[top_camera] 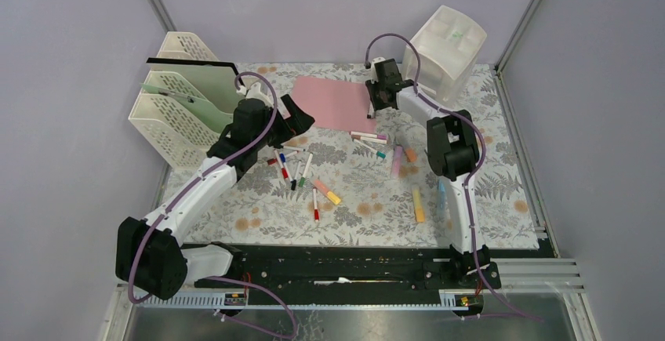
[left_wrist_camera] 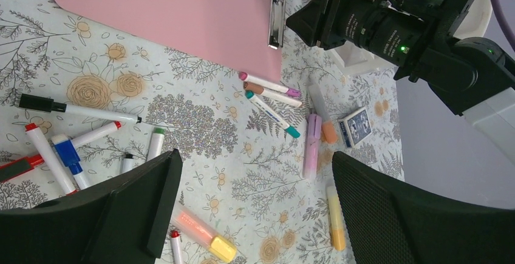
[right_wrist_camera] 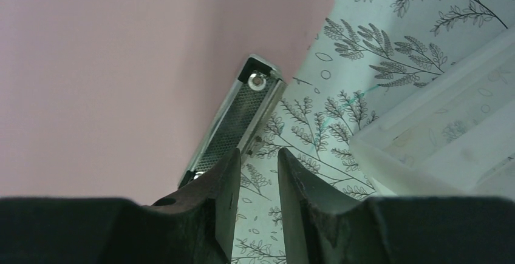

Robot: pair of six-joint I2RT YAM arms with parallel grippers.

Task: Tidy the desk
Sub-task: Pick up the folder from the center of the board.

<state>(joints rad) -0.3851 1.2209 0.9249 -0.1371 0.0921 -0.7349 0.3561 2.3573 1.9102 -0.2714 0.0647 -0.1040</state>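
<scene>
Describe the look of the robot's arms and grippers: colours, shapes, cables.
The left arm and right arm share white links, chunky black joints and a purple cable looped alongside. The left gripper and right gripper have two black wedge-shaped fingers each.

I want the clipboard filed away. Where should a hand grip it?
Probably the metal clip at its right end: the board lies flat, so only the clip stands proud. Come from above with the right hand, which hovers beside it.
</scene>
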